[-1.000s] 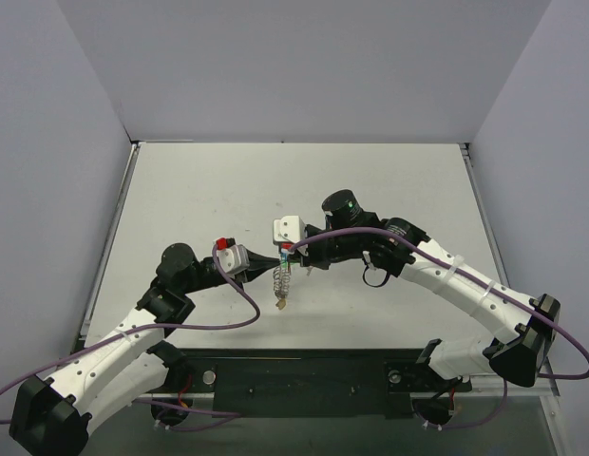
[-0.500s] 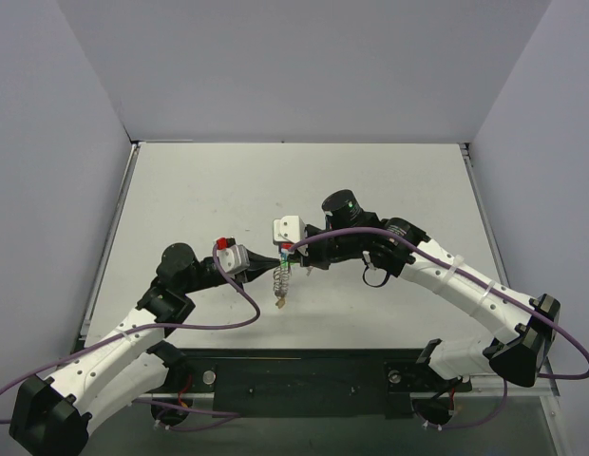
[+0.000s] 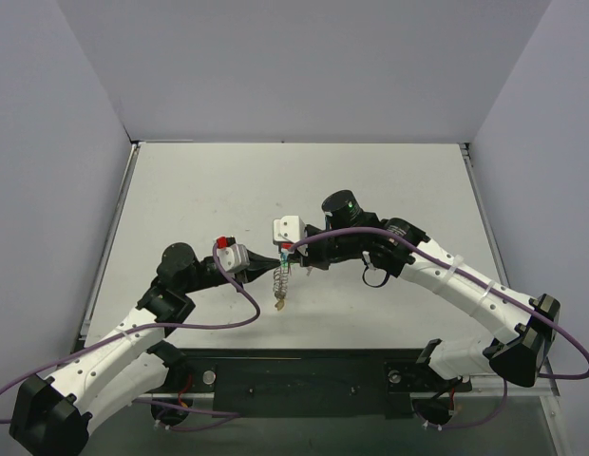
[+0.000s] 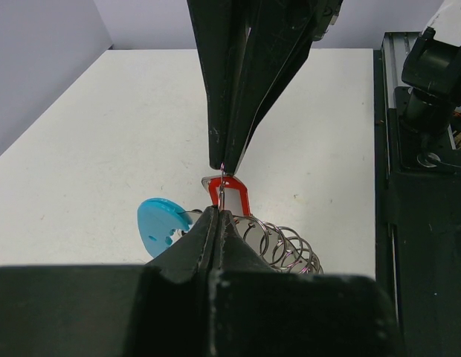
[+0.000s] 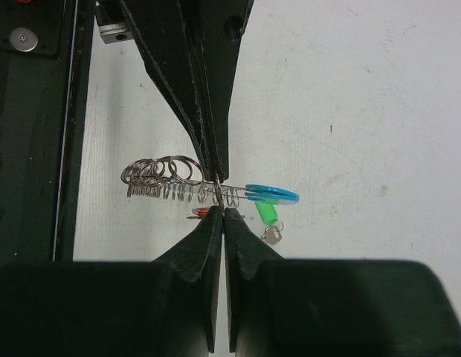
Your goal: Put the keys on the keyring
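The keyring (image 3: pixel 281 281) hangs above the table between both grippers, its yellow piece (image 3: pixel 280 304) at the bottom. My left gripper (image 4: pixel 216 212) is shut on one ring of the chain (image 4: pixel 286 249), the blue tag (image 4: pixel 160 223) to its left. My right gripper (image 5: pixel 219 212) is shut on the chain beside the red-tagged key (image 5: pixel 204 214), whose red tag (image 4: pixel 236 196) meets the held ring. The chain (image 5: pixel 160 177) and blue tag (image 5: pixel 271 195) lie across the right wrist view. The green-tagged key (image 5: pixel 268 216) hangs under the blue tag. The black-tagged key does not show.
The white table (image 3: pixel 389 180) is walled at the back and both sides. A black rail with the arm bases (image 3: pixel 304 375) runs along the near edge. Purple cables (image 3: pixel 233 313) loop off both arms.
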`<state>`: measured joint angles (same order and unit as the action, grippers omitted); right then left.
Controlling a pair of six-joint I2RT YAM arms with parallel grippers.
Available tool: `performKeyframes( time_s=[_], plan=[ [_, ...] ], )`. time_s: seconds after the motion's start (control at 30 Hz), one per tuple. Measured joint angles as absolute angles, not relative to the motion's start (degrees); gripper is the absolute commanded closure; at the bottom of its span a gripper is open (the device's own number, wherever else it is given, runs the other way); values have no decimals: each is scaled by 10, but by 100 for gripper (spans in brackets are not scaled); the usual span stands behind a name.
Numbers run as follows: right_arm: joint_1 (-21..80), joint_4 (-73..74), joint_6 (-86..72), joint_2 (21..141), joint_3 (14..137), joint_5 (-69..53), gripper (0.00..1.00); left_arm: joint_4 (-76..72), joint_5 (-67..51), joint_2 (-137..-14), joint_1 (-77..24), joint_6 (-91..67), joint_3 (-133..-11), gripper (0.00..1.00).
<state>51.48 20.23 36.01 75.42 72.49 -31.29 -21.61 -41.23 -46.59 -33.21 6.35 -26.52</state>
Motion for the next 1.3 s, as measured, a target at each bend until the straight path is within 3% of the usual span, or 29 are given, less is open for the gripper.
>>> performKeyframes(
  time_s=[1.3],
  plan=[
    [518,189,346,754,724,-313,100,-225,-414,-466,-326,39,-265,100]
  ],
)
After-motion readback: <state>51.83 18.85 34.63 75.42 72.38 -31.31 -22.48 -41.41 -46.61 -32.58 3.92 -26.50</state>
